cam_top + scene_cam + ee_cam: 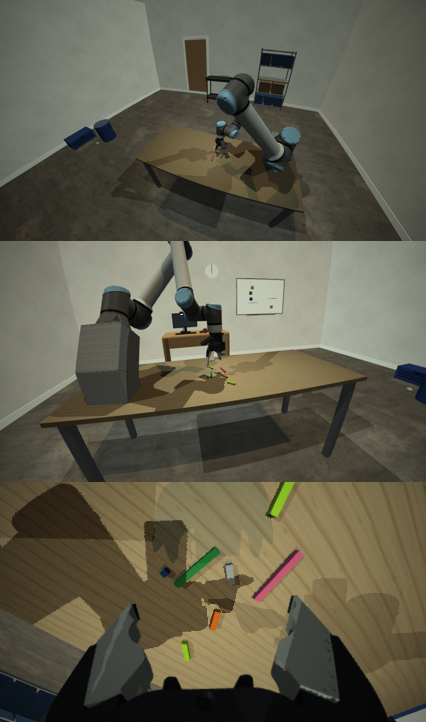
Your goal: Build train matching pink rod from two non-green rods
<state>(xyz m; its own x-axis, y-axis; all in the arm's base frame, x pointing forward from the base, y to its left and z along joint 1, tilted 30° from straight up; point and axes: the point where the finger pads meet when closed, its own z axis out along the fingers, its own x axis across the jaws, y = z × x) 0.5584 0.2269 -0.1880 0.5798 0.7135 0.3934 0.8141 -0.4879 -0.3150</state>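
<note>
My gripper is open and empty. It hangs a little above a cluster of rods on the wooden table; it also shows in the exterior view. In the wrist view the pink rod lies to the right. A grey rod and a green rod lie left of it, with a small blue rod beside the green one. An orange rod lies between my fingers, below them. One lime rod lies at the top and another lime rod lies near my palm. No rods touch.
The arm's grey base block stands on the table's left end. The rods sit near the table's middle, partly in the arm's shadow. A desk with a monitor stands behind the table.
</note>
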